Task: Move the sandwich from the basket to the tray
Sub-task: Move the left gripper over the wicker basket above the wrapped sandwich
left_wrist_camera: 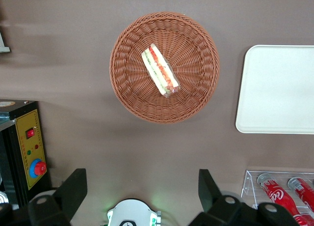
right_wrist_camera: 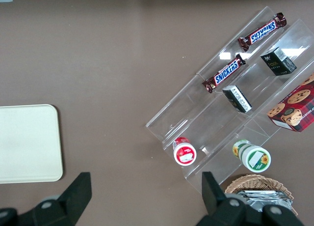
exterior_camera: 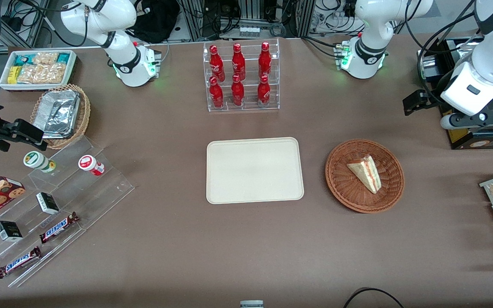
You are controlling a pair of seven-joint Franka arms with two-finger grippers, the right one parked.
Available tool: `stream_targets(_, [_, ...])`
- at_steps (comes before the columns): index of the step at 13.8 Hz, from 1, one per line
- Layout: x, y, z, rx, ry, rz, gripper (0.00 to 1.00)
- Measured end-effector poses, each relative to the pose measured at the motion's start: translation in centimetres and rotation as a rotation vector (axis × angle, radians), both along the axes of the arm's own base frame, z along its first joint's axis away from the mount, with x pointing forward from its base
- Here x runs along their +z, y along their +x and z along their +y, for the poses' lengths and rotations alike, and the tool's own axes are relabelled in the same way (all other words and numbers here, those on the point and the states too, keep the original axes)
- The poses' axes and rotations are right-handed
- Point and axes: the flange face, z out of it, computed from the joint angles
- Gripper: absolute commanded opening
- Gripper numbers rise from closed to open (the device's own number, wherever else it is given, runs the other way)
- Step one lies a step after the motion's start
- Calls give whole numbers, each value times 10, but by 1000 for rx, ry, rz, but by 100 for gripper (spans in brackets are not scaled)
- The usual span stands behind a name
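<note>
High over the working arm's end of the table, the gripper (left_wrist_camera: 142, 186) hangs well above and apart from the basket (exterior_camera: 364, 175). Its two dark fingers (left_wrist_camera: 72, 189) are spread wide, released, with tabletop and a white arm base showing between them; they hold nothing and touch nothing.

Below it, a flat brown cloth-like surface (exterior_camera: 178, 239) covers the whole table, matte and evenly coloured. Cables and metal framing crowd the room's edge past the arm bases.

Round, shallow and reddish-brown, the basket is made of tight woven wicker in ringed rows. Inside it, the sandwich (exterior_camera: 365, 172) lies on the woven floor, a small triangular wedge of pale bread with red and green layers along its cut edge, in a clear glossy wrap. Just beside the basket, toward the parked arm's end, sits the tray (exterior_camera: 254, 170), a smooth cream-beige rectangle with rounded corners and a low rim, bare inside. Farther from the front camera than the tray stands a clear acrylic rack (exterior_camera: 242, 77) holding six shiny red bottles in two rows.
</note>
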Motion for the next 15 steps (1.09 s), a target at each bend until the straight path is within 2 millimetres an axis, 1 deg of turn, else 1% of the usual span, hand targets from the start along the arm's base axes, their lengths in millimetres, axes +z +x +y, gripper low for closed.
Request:
stream_targets(3, [-4, 1, 0, -8, 0, 8, 100])
stream_targets(4, [-12, 3, 0, -8, 0, 15, 100])
stream_targets(5, [-24, 7, 0, -9, -1, 18, 100])
stream_targets(6, [-44, 12, 0, -8, -2, 15, 100])
stream_targets(8, [-95, 17, -1, -9, -6, -12, 100])
stream_targets(10, [-144, 13, -3, -13, -8, -32, 100])
stream_targets(11, [-162, 9, -3, -14, -9, -39, 100])
stream_targets(12, [-175, 5, -3, -15, -9, -45, 100])
stream_targets(15, [-203, -1, -2, -2, -13, -86, 100])
